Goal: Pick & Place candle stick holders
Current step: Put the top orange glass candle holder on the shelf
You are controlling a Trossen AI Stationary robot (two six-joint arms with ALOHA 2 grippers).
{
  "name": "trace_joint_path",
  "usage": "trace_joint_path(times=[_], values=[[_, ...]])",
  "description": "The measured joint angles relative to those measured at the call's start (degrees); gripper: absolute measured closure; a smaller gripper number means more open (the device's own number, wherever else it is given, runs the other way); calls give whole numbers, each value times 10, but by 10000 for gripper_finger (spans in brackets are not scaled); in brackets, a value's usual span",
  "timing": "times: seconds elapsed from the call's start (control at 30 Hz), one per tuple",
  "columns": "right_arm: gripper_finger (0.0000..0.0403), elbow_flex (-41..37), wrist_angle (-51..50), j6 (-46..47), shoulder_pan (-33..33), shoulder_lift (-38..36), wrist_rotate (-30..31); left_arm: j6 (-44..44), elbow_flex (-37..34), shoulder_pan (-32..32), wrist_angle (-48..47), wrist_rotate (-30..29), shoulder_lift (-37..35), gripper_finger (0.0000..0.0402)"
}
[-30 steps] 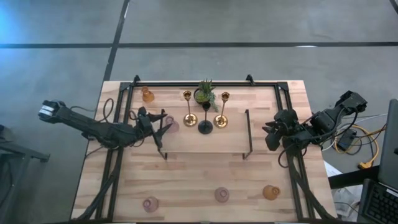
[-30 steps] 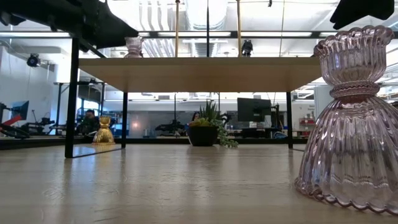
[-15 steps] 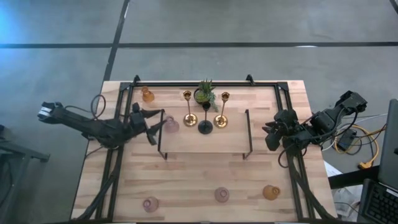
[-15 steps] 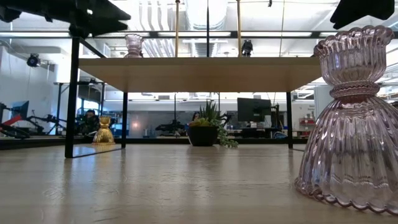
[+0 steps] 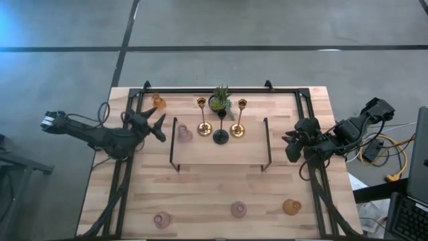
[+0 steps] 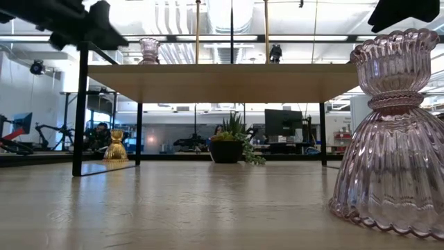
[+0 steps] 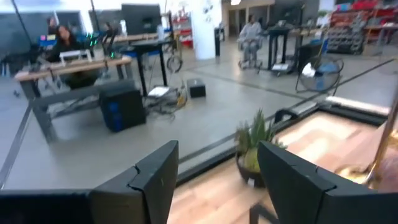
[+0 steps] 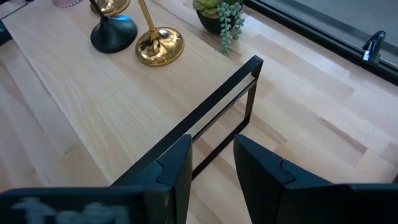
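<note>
On the raised wooden shelf [image 5: 221, 152] stand a squat pink glass holder [image 5: 184, 133], two slim gold holders [image 5: 204, 127] [image 5: 237, 128] and a slim black one [image 5: 221, 136]. An amber holder [image 5: 159, 101] rests on the table at the far left. Two pink holders [image 5: 161, 219] [image 5: 239, 209] and an amber one [image 5: 291, 207] stand near the front edge. My left gripper [image 5: 160, 126] hovers open just left of the shelf, apart from the pink holder, fingers [image 7: 155, 177] wide with nothing between. My right gripper [image 5: 289, 144] waits open beside the shelf's right end.
A small potted plant [image 5: 221, 100] sits at the far side between the gold holders. The shelf's black metal legs [image 8: 249, 93] and a black frame [image 5: 207, 90] around the table stand close to both arms. Bare tabletop lies in front of the shelf.
My left gripper has drawn back from the pink holder on the shelf toward the table's left edge and swung round toward the far edge, staying open. The pink holder stays upright on the shelf where it was.
</note>
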Motion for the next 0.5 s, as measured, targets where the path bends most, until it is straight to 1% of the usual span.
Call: trace_joint_path(times=[0.2,0.3,0.43,0.5], values=[[301,0,0,-11,0,0,1,-178,0,0,-162,-7,0,182],[302,0,-1,-13,0,0,3,-249,-1,0,-229,-28,2,182],[298,0,-1,-17,0,0,16,-312,-1,3,-268,-91,3,182],[295,0,-1,-19,0,0,18,-320,-1,11,-268,-109,3,182]])
